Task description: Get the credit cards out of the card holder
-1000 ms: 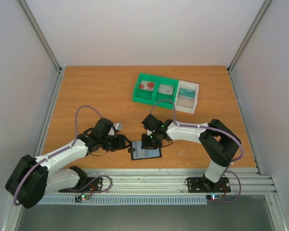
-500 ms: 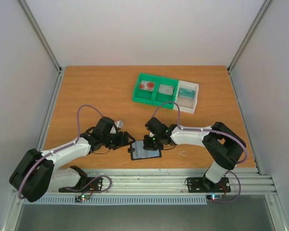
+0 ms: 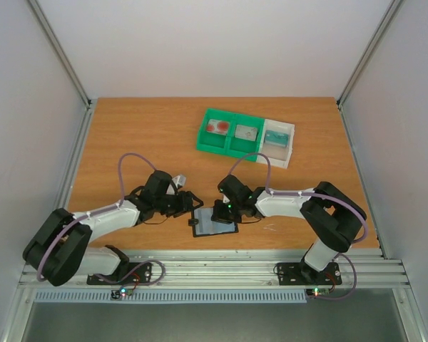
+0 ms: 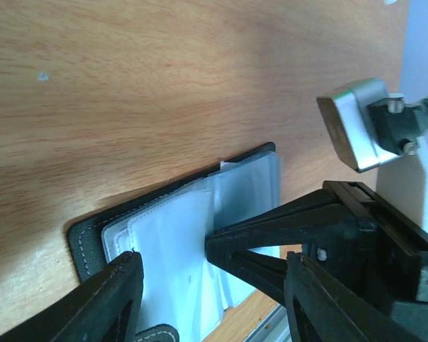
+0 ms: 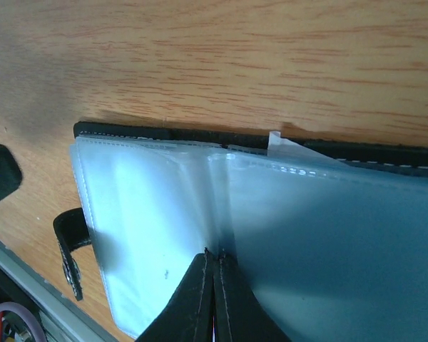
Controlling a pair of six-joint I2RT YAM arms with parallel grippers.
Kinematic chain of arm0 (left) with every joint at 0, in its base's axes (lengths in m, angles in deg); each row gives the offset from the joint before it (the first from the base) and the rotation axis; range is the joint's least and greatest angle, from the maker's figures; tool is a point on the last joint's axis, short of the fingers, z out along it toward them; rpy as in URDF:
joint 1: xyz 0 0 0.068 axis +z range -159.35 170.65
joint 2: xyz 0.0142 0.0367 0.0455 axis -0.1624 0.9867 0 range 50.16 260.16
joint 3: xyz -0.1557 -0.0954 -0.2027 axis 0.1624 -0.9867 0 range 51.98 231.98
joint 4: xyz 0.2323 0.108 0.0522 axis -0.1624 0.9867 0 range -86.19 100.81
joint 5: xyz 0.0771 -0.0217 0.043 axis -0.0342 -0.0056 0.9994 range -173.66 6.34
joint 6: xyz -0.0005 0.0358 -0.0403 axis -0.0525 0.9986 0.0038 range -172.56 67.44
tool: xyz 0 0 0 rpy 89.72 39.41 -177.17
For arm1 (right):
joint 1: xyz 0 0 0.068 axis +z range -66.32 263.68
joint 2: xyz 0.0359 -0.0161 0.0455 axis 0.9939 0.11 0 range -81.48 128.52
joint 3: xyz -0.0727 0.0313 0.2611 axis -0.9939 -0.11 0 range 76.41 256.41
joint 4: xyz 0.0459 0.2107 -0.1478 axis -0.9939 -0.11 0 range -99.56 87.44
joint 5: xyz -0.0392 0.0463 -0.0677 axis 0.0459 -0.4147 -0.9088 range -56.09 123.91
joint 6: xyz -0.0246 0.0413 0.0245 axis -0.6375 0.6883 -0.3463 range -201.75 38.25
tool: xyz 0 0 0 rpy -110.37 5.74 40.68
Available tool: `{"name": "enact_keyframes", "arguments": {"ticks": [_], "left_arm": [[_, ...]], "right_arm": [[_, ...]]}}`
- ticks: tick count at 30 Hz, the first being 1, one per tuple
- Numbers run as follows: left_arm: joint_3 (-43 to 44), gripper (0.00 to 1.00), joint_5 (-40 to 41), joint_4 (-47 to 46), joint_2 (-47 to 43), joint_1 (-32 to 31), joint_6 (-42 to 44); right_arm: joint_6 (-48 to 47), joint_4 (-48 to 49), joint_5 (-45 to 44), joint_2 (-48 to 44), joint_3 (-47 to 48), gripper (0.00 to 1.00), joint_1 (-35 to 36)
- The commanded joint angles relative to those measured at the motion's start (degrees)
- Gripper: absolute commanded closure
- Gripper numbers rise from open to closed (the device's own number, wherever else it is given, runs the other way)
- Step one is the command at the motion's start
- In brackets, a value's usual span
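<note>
The card holder (image 3: pixel 215 223) lies open on the table near the front edge, black outside with grey-blue clear pockets; it also shows in the left wrist view (image 4: pixel 170 242) and the right wrist view (image 5: pixel 150 206). My right gripper (image 3: pixel 220 212) is shut, and its tips (image 5: pixel 214 255) press on the holder's centre fold. My left gripper (image 3: pixel 191 204) is open just left of the holder, its jaws straddling the holder's near half (image 4: pixel 212 262). A small whitish corner (image 5: pixel 274 138) pokes out at the fold's far end. The credit cards lie in the trays: whitish-red (image 3: pixel 218 127), greyish (image 3: pixel 246 132), teal (image 3: pixel 276 137).
The green compartment tray (image 3: pixel 208 140) and the white tray (image 3: pixel 291 146) stand side by side at the back centre-right. The metal rail (image 3: pixel 221 267) runs along the table's front edge just in front of the holder. Walls close in the left and right sides.
My left gripper has moved right, up to the holder's left edge. My right gripper has shut on the holder's centre fold.
</note>
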Motion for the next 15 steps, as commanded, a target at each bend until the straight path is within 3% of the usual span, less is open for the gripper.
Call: {"name": "enact_keyframes", "arguments": {"ticks": [1, 7, 15], "left_arm": [[1.16, 0.45, -0.25, -3.44, 2.56, 0.2, 0.06], [1.75, 0.45, -0.31, -3.38, 4.69, 0.19, 0.48], [1.8, 0.55, -1.39, -5.19, 6.93, 0.21, 0.06]], "right_arm": [[1.36, 0.48, -1.43, 1.6, -2.09, 0.99, 0.33], [1.62, 0.55, -1.65, 1.29, -2.53, 0.99, 0.25], [1.44, 0.89, -1.47, 1.63, -2.44, 0.99, 0.17]]}}
